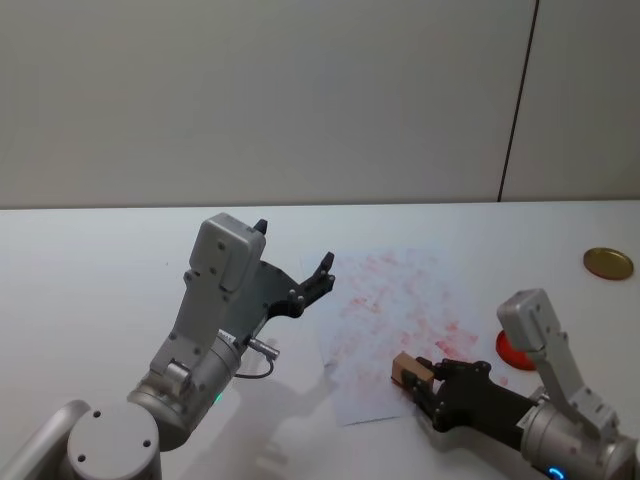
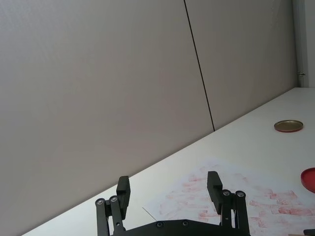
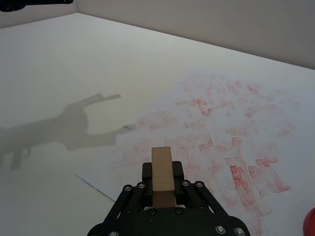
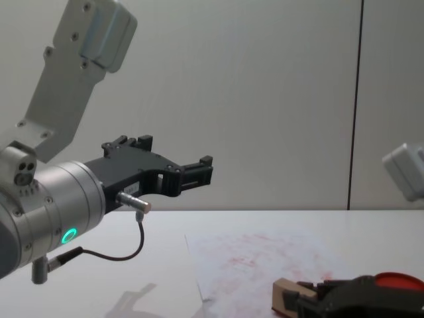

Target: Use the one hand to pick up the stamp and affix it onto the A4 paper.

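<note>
Right pincer (image 1: 420, 381) clamps stamp (image 1: 405, 369), underside hidden

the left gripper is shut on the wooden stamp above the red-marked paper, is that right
Not quite: it is the right gripper, not the left, that is shut on the stamp above the A4 paper. The head view shows this; there the left gripper hangs open and empty in the air.
</note>
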Robot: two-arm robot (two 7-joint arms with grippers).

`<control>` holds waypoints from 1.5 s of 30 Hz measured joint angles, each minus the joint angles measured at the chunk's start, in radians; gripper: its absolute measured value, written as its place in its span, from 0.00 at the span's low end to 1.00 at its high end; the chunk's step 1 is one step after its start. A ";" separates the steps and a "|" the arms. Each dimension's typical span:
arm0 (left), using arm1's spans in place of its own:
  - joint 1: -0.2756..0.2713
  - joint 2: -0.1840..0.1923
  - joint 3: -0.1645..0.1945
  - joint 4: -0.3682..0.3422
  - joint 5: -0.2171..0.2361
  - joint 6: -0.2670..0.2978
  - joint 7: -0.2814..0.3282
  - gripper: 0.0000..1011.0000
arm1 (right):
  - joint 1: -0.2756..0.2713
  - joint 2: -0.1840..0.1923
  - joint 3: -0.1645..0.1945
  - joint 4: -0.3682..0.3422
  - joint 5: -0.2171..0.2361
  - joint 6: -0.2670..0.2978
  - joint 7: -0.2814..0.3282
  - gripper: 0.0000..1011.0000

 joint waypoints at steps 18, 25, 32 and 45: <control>0.000 0.000 0.000 0.000 0.000 0.000 0.000 0.98 | 0.008 0.011 0.002 0.003 -0.007 0.026 0.017 0.22; 0.000 0.000 0.000 0.000 0.000 0.000 0.000 0.98 | 0.007 0.016 0.006 -0.007 0.004 0.031 0.017 0.22; 0.000 0.000 0.000 0.000 0.000 0.000 0.000 0.98 | 0.002 0.026 0.022 -0.034 0.056 0.017 0.000 0.22; 0.000 0.000 0.000 0.000 0.000 0.000 0.000 0.98 | -0.003 0.069 0.074 -0.073 0.123 0.000 -0.059 0.22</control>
